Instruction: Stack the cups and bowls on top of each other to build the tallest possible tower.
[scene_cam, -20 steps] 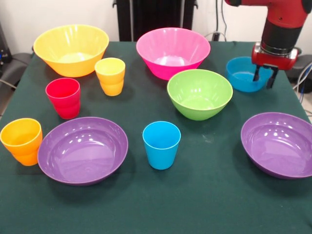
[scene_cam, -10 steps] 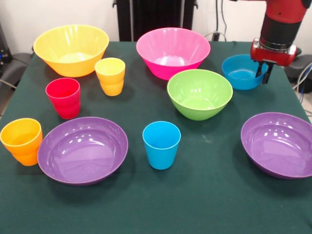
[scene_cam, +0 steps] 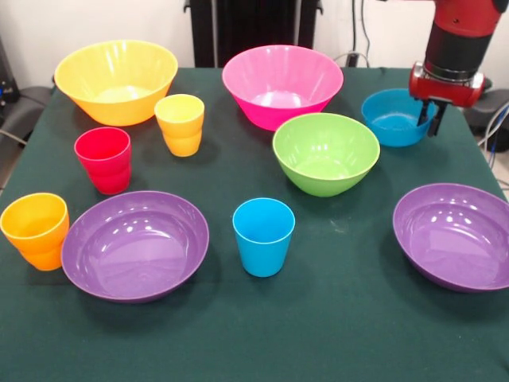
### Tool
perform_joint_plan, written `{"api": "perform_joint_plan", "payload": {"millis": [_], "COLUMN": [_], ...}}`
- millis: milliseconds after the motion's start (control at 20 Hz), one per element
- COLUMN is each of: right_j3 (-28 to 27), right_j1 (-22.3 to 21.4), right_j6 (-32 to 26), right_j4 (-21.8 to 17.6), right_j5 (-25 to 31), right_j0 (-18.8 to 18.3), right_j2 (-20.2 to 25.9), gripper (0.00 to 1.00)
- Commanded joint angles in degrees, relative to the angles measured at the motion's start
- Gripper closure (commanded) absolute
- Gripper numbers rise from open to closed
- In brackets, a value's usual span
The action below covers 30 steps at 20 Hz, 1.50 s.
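My gripper (scene_cam: 429, 119) is at the far right, shut on the right rim of the small blue bowl (scene_cam: 390, 119), one finger inside and one outside; the bowl hangs slightly tilted just above the table. The blue cup (scene_cam: 263, 236) stands alone at front centre. The red cup (scene_cam: 103, 159), yellow cup (scene_cam: 180, 124) and orange cup (scene_cam: 36, 231) stand on the left. The lime green bowl (scene_cam: 325, 153) sits at centre. No tower stands; nothing is stacked.
The large orange-yellow bowl (scene_cam: 115, 79) and pink bowl (scene_cam: 282, 83) sit at the back. Two shallow purple bowls lie at front left (scene_cam: 135, 245) and front right (scene_cam: 453, 235). A dark green cloth (scene_cam: 342, 318) covers the table.
The gripper has closed on the small blue bowl's rim and risen a little, and the bowl has shifted slightly up and left with it. Since half a second ago, hardly anything has moved.
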Motion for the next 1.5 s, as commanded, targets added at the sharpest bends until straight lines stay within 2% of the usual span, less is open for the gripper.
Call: {"api": "perform_joint_plan", "payload": {"millis": [50,150,300,550,950,1100,1250,1500], "right_j3": [-0.7,-0.8,-2.3,-7.6,-12.6,-14.5,-18.7,-21.4], "right_j1": [-5.6,-7.4,-7.7,-5.7,-4.9,-4.1,-3.1,-1.3], "right_j6": [8.6,9.0,9.3,10.6,12.1,11.5,10.7,8.7], "right_j4": [1.4,1.3,1.1,1.0,1.0,0.3,-1.2,-2.4], "right_j5": [11.3,14.2,17.4,23.1,31.0,32.7,36.8,38.8], "right_j0": [0.7,1.2,1.4,2.0,2.3,1.9,2.1,1.3], "right_j2": [-0.1,-0.9,-2.0,-4.3,-6.3,-6.8,-7.8,-8.3], "gripper": [1.0,1.0,1.0,1.0,1.0,1.0,1.0,1.0]}}
